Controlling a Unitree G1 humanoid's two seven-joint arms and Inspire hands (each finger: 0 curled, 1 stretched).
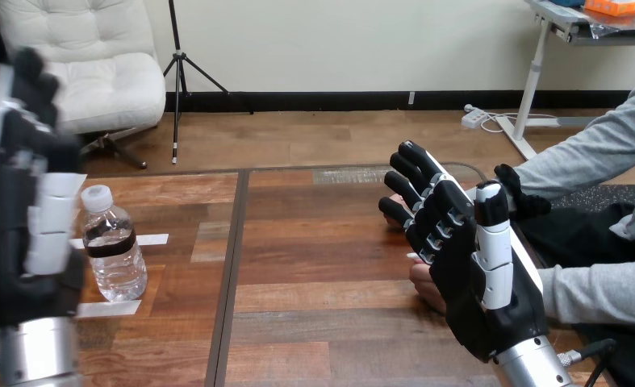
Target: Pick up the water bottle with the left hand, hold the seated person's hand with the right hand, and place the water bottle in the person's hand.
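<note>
Could topple the water bottle (114,254) swinging in the uncurled left hand (25,242) beside it; right hand (469,262) likewise uncurled.

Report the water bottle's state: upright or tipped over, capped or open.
Upright and capped. The water bottle stands on its base on the table, with its white cap on at the top.

Clear, white-capped water bottle (114,246) upright, left; person's hand (427,289) largely hidden, right.
</note>
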